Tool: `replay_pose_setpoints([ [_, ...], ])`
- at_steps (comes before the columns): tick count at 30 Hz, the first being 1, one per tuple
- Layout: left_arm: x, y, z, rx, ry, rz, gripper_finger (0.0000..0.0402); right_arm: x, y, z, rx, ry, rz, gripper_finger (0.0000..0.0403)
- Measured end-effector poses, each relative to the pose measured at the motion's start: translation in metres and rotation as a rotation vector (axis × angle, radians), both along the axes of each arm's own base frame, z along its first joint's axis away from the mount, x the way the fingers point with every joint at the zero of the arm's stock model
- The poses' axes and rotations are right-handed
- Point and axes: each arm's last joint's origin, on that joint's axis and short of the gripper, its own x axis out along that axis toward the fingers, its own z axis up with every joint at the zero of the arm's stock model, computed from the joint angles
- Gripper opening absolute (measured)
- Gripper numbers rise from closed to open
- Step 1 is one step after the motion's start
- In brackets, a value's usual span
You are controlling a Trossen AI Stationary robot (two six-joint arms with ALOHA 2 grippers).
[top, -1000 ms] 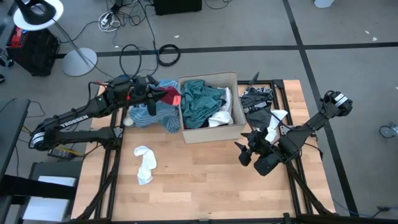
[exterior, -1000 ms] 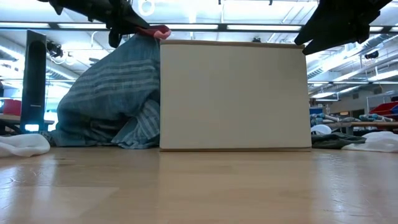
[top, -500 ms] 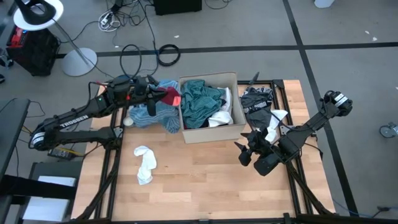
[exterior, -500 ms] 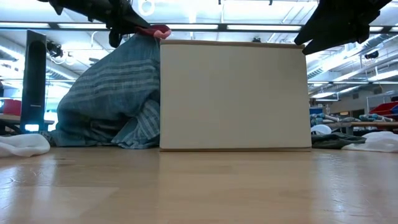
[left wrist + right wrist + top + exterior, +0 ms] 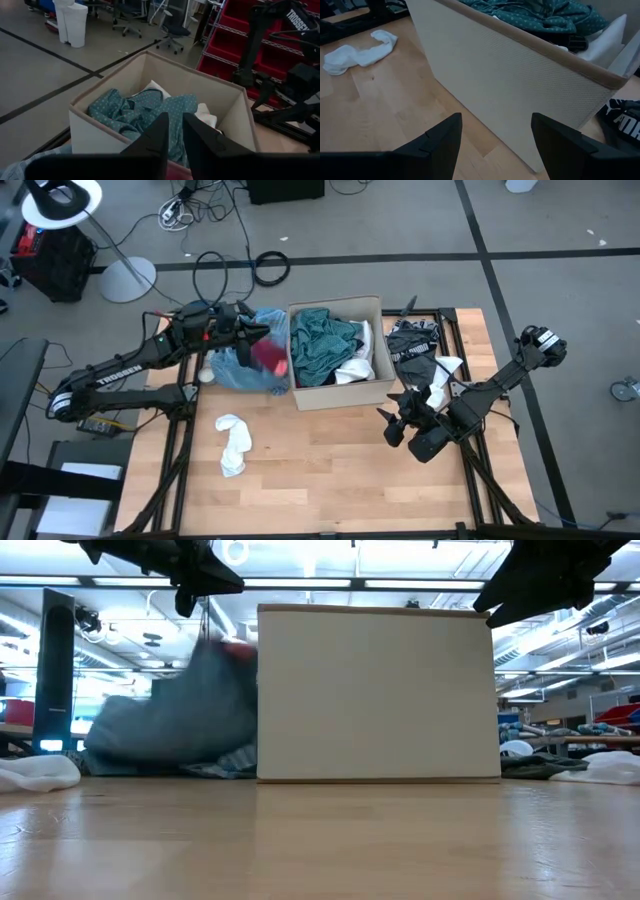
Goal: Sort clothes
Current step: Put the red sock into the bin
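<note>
A light blue garment (image 5: 238, 365) with a red piece (image 5: 270, 358) on it lies in a blurred heap against the left wall of the tan cardboard box (image 5: 342, 398); it also shows in the low view (image 5: 185, 715). My left gripper (image 5: 250, 335) hovers above it by the box's left rim, its fingers (image 5: 161, 131) a narrow gap apart with nothing between them. The box holds a teal garment (image 5: 320, 340) and a white one (image 5: 356, 370). My right gripper (image 5: 397, 423) is open and empty, near the box's near right corner.
A white cloth (image 5: 232, 445) lies on the table's near left part. A black-and-white garment (image 5: 415, 345) and a white piece (image 5: 440, 388) lie to the right of the box. Bare wood lies in front of the box.
The light blue garment, which hung from my left gripper with the red piece up at the box's rim, has come free and fallen. It now lies lower, in a heap on the table beside the box. My left gripper has kept its place.
</note>
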Motion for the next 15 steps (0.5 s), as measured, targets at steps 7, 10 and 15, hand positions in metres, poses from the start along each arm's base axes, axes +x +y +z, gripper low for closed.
replay_pose_setpoints([
  [7,-0.001,0.000,-0.003,-0.015,0.029,0.000,0.0062,0.000,0.000,0.000,0.000,0.000,0.000,0.0240],
  [10,-0.001,0.000,-0.004,-0.021,0.040,0.000,0.0062,0.000,0.000,0.000,0.000,0.000,0.000,0.0240],
  [15,-0.003,-0.002,-0.015,-0.079,0.140,-0.018,0.0062,0.000,0.000,0.000,0.000,-0.001,-0.001,0.0240],
])
